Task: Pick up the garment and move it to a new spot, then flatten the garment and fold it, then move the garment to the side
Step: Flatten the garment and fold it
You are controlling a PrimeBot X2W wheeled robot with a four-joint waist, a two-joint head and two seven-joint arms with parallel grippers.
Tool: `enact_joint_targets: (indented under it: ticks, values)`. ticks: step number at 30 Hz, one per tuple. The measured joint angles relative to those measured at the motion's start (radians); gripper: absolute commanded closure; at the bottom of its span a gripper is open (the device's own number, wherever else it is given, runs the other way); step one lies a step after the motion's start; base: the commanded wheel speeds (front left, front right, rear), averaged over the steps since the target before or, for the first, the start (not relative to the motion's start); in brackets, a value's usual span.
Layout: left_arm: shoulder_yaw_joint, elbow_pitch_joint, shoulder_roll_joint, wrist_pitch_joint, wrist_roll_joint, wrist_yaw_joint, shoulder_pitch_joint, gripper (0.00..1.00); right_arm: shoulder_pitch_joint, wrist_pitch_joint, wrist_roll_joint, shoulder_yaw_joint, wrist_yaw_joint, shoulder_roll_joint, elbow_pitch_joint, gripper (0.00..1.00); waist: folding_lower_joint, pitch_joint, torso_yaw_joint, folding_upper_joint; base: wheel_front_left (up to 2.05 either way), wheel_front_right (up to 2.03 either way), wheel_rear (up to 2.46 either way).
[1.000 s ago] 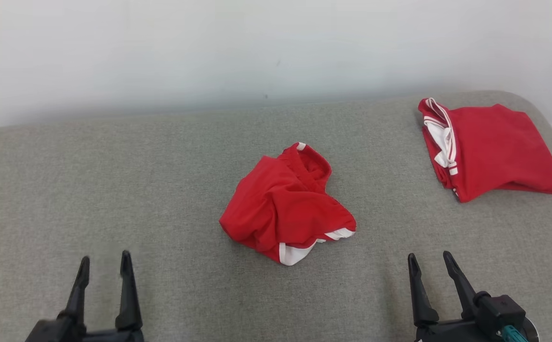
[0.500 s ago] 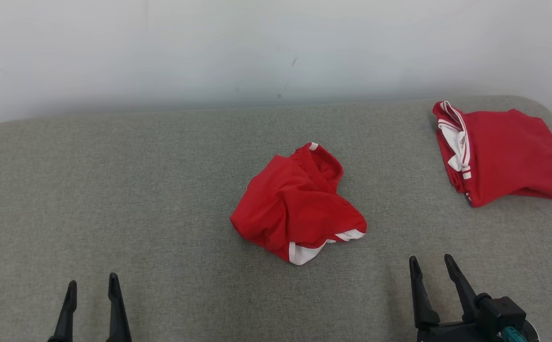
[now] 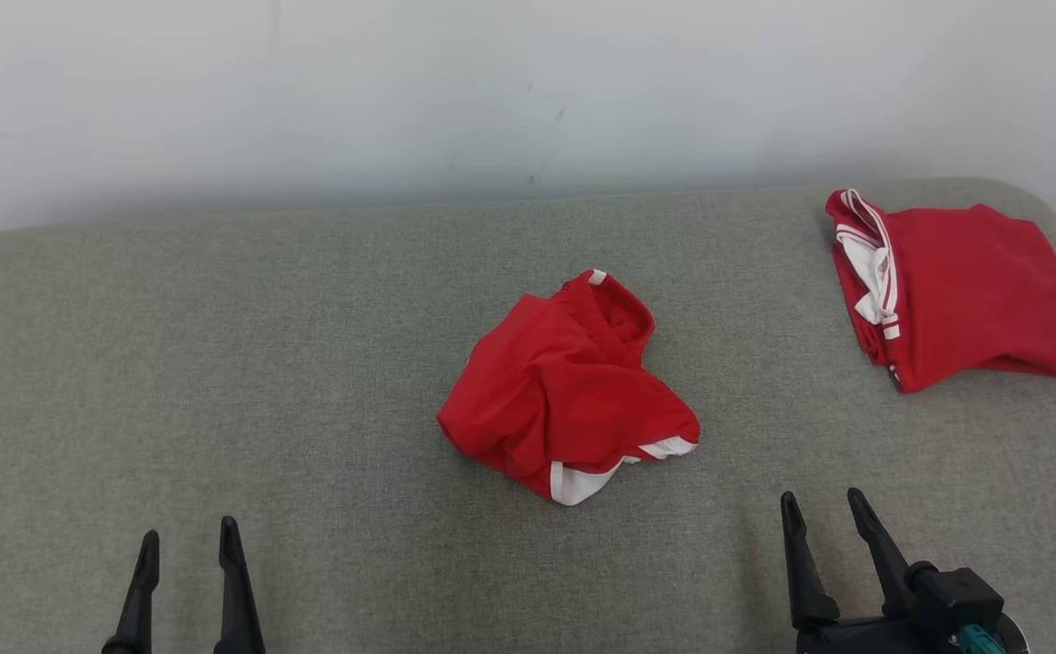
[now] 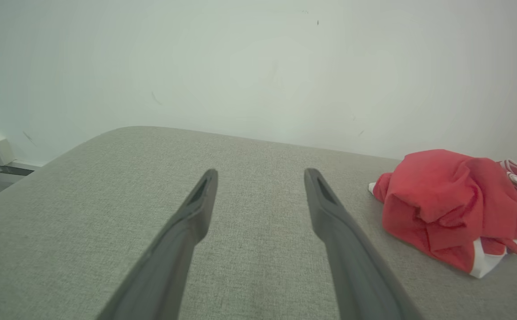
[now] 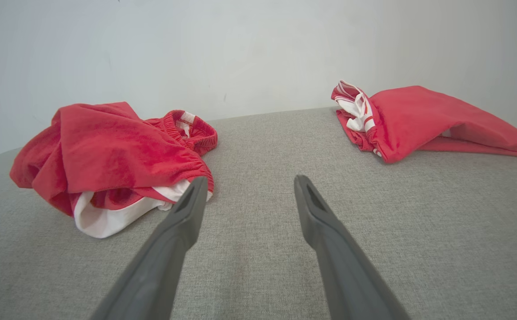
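Now left gripper (image 3: 189,530) and right gripper (image 3: 821,496) apart, empty. Easy to pinch only one loose layer of garment (image 3: 564,391) and drag it.

Bare indoor room, kind unclear: grey woven upholstered platform (image 3: 219,363) beneath the left gripper (image 3: 189,530), scuffed white wall (image 3: 400,91) beyond.

head: we look down on the crumpled garment (image 3: 568,391) from above | left wrist: we sit low, left of it | right wrist: we sit low, nearer, right of it | all views share it
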Motion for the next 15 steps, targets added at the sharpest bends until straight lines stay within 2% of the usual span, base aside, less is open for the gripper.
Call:
enact_joint_targets:
  ticks: [15]
  values:
    - [-0.002, 0.012, 0.0, 0.0, 0.01, 0.002, -0.002, 0.0, 0.001, 0.0, 0.0, 0.0, 0.0, 0.0, -0.001, 0.0, 0.0, -0.003, 0.004, 0.0, 0.0, 0.0, 0.0]
